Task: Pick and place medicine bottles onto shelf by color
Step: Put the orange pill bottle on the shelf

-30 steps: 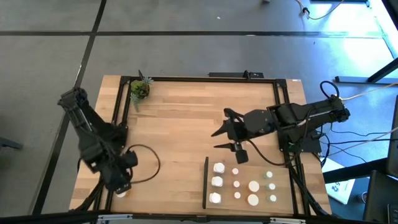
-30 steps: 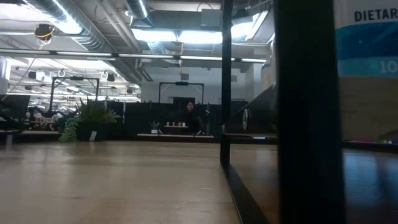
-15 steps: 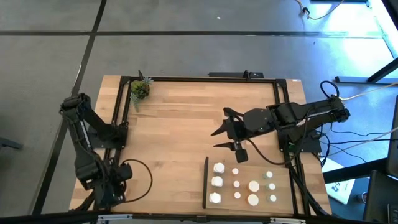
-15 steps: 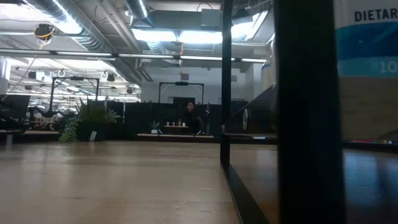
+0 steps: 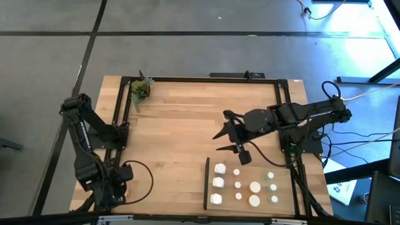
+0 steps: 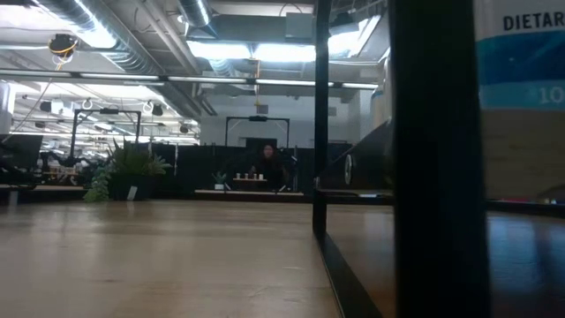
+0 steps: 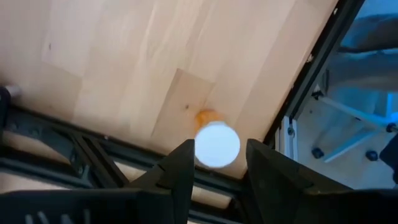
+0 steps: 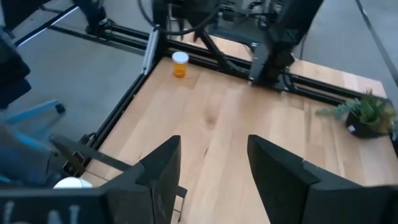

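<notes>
a label (image 6: 521,44) reads "dietar"; both pincers, left (image 7: 214,163) and right (image 8: 211,163), apart.

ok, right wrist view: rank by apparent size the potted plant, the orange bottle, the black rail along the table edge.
1. black rail: longest, running along the table edge.
2. potted plant: clearly bigger than the bottle.
3. orange bottle: smallest, though it stands farthest from the camera, which shrinks it.

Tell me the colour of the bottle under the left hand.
Orange bottle with a white cap; the right wrist view shows it best.
</notes>
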You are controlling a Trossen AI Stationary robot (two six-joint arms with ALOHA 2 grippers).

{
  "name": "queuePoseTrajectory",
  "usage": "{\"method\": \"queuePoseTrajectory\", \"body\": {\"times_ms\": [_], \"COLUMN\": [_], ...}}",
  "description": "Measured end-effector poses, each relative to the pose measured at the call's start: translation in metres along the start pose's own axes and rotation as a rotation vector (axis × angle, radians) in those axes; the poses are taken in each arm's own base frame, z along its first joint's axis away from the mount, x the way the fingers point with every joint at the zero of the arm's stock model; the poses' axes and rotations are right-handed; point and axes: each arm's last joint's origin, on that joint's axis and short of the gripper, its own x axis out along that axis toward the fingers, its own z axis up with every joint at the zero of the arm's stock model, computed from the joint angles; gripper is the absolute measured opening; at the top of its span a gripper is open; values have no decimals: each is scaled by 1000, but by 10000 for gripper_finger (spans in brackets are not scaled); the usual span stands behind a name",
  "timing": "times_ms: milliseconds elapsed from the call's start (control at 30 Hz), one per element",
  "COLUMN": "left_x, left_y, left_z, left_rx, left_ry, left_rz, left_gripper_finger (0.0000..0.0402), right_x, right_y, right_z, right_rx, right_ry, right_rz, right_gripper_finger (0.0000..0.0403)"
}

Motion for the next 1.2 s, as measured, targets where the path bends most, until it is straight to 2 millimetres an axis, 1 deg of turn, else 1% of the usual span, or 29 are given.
{"method": "queuePoseTrajectory", "body": {"times_ms": [133, 533, 833, 1033, 1200], "left_x": [0, 0, -1, -2, -3], "left_y": [0, 0, 0, 1, 0], "left_z": [1, 1, -9, -23, -30], "left_rx": [30, 155, 190, 118, 86], "left_ry": [-35, -41, -54, -45, -47], "left_rz": [0, 3, -1, -15, -38], "left_gripper_finger": [137, 137, 137, 137, 137], "right_x": [0, 0, 0, 0, 0], "right_y": [0, 0, 0, 0, 0], "right_z": [0, 0, 0, 0, 0], "right_rx": [-12, -12, -12, -12, -12], "right_ry": [-2, -3, -4, -4, -4], "right_rz": [7, 7, 6, 6, 6], "right_gripper_finger": [188, 188, 188, 188, 188]}}
